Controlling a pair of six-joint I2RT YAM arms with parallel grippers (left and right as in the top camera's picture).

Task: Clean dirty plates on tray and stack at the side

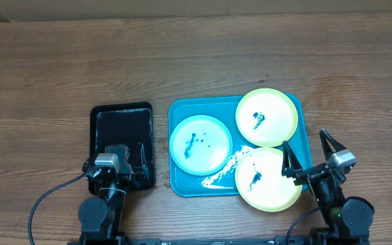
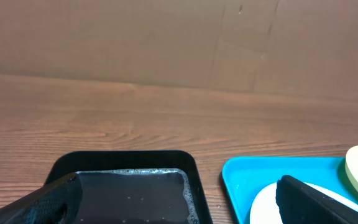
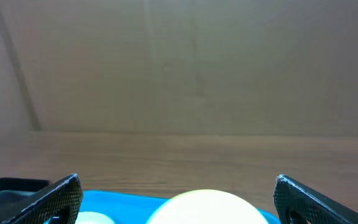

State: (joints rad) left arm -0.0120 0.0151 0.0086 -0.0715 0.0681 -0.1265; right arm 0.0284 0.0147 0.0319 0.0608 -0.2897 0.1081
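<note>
The turquoise tray [image 1: 180, 184] lies right of centre with white streaks on it. On it sit a light blue plate [image 1: 201, 144] with dark smears, a yellow-green plate [image 1: 267, 117] at the back right, and another yellow-green plate [image 1: 267, 179] at the front right, both smeared. My right gripper [image 1: 310, 154] is open and empty at the tray's front right corner, beside the front plate. My left gripper [image 1: 118, 160] is open and empty over the black tray [image 1: 122, 112]. The left wrist view shows the black tray [image 2: 126, 162] holding soapy water, and the turquoise tray [image 2: 253, 171].
The black tray stands left of the turquoise tray, a narrow strip of wood between them. The wooden table [image 1: 196, 61] stretches behind both trays. A cardboard wall [image 3: 179, 62] rises at the table's far side.
</note>
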